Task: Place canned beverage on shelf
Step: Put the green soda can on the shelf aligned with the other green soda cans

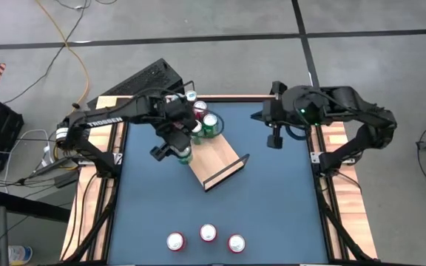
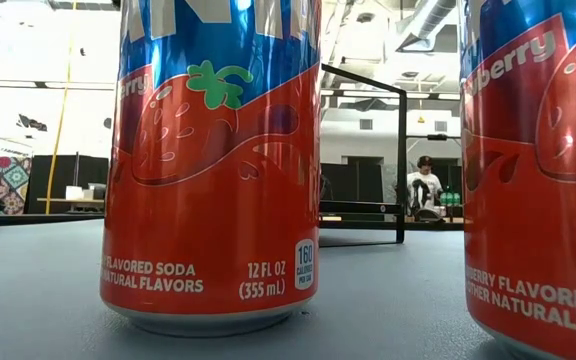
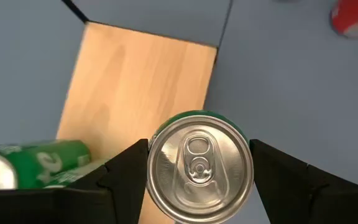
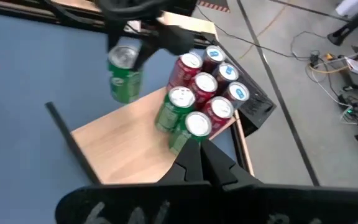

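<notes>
My left gripper (image 1: 176, 145) is shut on a green can (image 1: 186, 154), held in the air at the left edge of the shelf (image 1: 220, 164), a light-wood board with black end rails. The can also shows in the left wrist view (image 3: 199, 167) and in the right wrist view (image 4: 124, 74). Several red, green and blue-topped cans (image 4: 201, 93) stand upright on the shelf's far end. My right gripper (image 4: 199, 158) is shut and empty, and waits above the table's far right part (image 1: 274, 139). My left gripper pinches the green can between its two fingers, one (image 3: 126, 177) on each side of the can's wall just below the rim (image 3: 154, 163). The fingers come from above, pointing down. The can hangs upright, top up, clear of the shelf and the table.
Three red cans (image 1: 208, 234) stand in a row near the table's near edge; two of them fill the low view (image 2: 213, 160). The shelf's near half (image 3: 138, 81) is bare wood. A black rail (image 1: 228, 174) stands up at its near end.
</notes>
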Available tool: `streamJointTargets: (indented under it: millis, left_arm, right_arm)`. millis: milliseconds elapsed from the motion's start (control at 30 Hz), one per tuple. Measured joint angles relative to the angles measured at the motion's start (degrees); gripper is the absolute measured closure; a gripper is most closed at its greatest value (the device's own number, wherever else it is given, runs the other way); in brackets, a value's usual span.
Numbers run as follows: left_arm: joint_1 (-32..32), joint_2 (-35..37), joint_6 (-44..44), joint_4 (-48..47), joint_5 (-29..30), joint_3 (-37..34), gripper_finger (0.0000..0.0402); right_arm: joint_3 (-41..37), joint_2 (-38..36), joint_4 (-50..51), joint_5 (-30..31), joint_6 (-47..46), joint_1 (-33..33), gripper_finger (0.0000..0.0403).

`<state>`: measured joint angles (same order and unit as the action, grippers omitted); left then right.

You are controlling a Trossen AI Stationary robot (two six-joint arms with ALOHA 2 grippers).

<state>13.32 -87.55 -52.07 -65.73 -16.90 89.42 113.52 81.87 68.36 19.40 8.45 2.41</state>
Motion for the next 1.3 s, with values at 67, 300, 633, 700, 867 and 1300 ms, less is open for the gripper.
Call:
streamJointTargets:
  millis: [67,300,633,700,867,1300]
  left_arm:
    - [-0.04,0.06,-2.01,2.66,0.03,-2.26,0.0162]
    - [0.42,-0.71,-12.23,6.77,1.05,-4.36,0.0162]
    - [0.55,-2.90,-15.59,7.75,-0.88,-4.21,0.0161]
    - [0.46,-3.66,-14.79,8.13,-1.11,-4.19,0.0161]
    - [0.52,-5.32,-14.76,8.48,-1.23,-4.19,0.0161]
    - [0.33,-6.38,-13.73,8.43,-0.57,-4.15,0.0160]
  right_arm:
    - [-1.06,-0.09,-0.84,-1.47,0.90,-1.17,0.0403]
    - [-1.39,-0.28,-1.23,-14.64,6.97,-7.94,0.0403]
    - [-1.36,-0.03,-1.55,-26.75,12.54,-20.51,0.0403]
    - [-1.36,-0.02,-1.56,-29.35,12.85,-22.38,0.0403]
    - [-1.34,-0.02,-1.51,-32.89,13.22,-24.88,0.0403]
    - [-1.34,-0.02,0.02,-33.12,13.02,-25.48,0.0403]
